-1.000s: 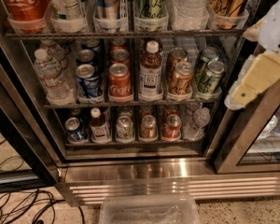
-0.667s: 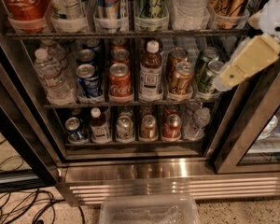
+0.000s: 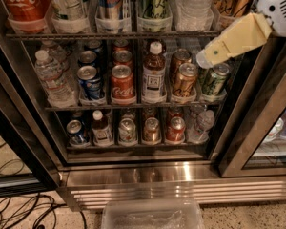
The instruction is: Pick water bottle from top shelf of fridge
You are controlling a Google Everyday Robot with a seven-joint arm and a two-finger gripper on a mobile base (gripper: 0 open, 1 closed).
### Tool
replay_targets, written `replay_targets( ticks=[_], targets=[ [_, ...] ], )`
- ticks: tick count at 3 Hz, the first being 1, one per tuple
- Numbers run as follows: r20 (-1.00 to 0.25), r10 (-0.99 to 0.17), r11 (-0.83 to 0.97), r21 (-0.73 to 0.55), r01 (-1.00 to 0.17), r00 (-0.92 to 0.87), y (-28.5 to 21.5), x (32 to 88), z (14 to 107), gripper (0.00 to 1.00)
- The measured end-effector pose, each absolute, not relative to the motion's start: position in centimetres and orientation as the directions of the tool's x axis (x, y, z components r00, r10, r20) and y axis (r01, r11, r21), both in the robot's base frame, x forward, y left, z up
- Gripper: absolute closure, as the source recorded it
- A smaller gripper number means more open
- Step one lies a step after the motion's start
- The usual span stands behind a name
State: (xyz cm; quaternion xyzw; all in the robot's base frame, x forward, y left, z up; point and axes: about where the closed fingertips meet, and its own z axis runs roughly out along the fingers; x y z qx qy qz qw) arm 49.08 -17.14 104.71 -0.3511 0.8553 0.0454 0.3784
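The pincer (image 3: pixel 213 54), a cream-coloured part reaching in from a white arm housing, hangs just below and to the right of the water bottle (image 3: pixel 190 9) and does not touch it. Whether the pincer is apart or together cannot be told.

The water bottle is a large clear ribbed bottle standing upright in a clear bin on the top shelf (image 3: pixel 109 34) of the fridge (image 3: pixel 181 174), second bin from the right end. Its cap is cut off by the upper edge of the view. Far to the left of the water bottle, on the same shelf, stands a red Coca-Cola can (image 3: pixel 24 3), with tall cans in the bins between them.

Below the water bottle, on the next rack down, a green can (image 3: pixel 214 80) sits right under the pincer's tip, beside a gold can (image 3: pixel 185 82). Below and left of the water bottle is a brown-liquid bottle (image 3: pixel 153 73) with a white cap, and further left a small crinkled clear bottle (image 3: pixel 50 78).

Far below the water bottle, on the floor before the ribbed steel base, lies a clear plastic tub (image 3: pixel 152 216) — dark cables (image 3: pixel 19 213) trail to its left.
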Motion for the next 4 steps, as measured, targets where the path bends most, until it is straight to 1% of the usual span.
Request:
replay_targets(
  ticks=[1,2,4],
  targets=[
    [-0.735,-0.509,0.781,-0.174,-0.6,-0.449,-16.4,49.3,105.5,0.0],
    [-0.79,-0.495,0.774,-0.211,-0.597,-0.363,-15.4,49.2,106.0,0.0],
    [-0.813,-0.568,0.671,-0.366,-0.645,-0.13,-13.8,49.8,106.6,0.0]
  ],
)
